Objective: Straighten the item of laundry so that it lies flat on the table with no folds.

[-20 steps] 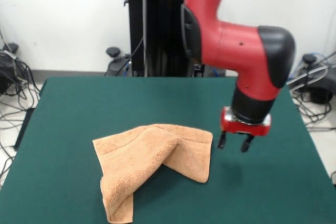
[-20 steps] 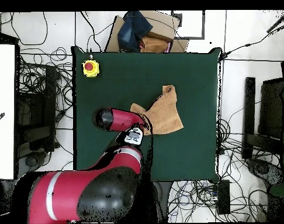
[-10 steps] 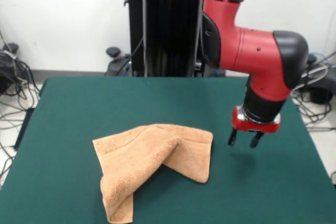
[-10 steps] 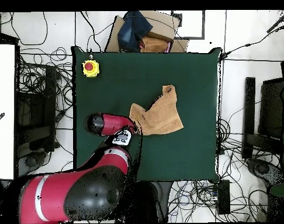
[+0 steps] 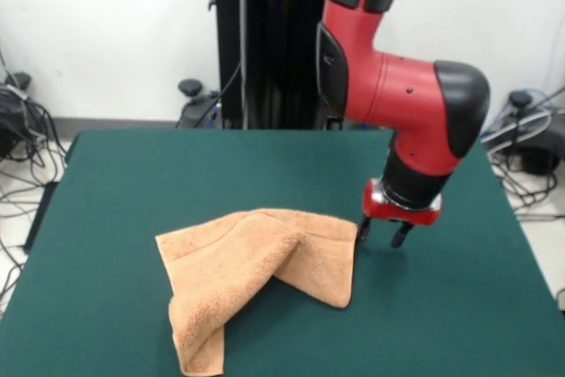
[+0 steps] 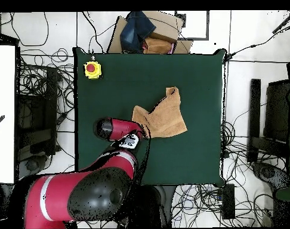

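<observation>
My gripper point(image 5: 381, 236) hangs just beside the right-hand corner of the towel point(image 5: 256, 275) in the front view, fingers spread apart and holding nothing. The towel lies crumpled near the middle of the table point(image 5: 132, 183), one flap folded over toward the front edge. Overhead, a yellow box with a red button point(image 6: 92, 69) sits at a table corner.

Light was bright and even, seemingly from overhead. The arm point(image 5: 402, 103) cast a soft shadow on the table point(image 5: 177, 174) toward 5 o'clock. Its shell carried mild glare. Focus was slightly soft throughout.
</observation>
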{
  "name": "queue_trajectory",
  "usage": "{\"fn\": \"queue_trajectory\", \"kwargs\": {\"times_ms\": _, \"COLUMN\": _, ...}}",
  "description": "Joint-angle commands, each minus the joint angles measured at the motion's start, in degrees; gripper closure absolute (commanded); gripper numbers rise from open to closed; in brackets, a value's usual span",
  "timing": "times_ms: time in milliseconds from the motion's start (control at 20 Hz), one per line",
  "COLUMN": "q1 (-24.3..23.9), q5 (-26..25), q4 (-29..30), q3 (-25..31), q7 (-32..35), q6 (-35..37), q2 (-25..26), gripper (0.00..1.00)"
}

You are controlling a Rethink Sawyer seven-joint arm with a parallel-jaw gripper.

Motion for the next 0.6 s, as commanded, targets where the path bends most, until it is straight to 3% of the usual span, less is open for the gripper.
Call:
{"fn": "queue_trajectory", "kwargs": {"times_ms": 50, "q1": -1.98, "q5": -1.15, "q4": -2.25, "q3": -1.18, "q7": 9.59, "q6": -1.47, "q2": 2.34, "gripper": 0.00}}
{"fn": "queue_trajectory", "kwargs": {"times_ms": 600, "q1": -1.97, "q5": -1.19, "q4": -0.83, "q3": -1.46, "q7": 9.99, "q6": -1.60, "q2": 1.09, "gripper": 0.00}}
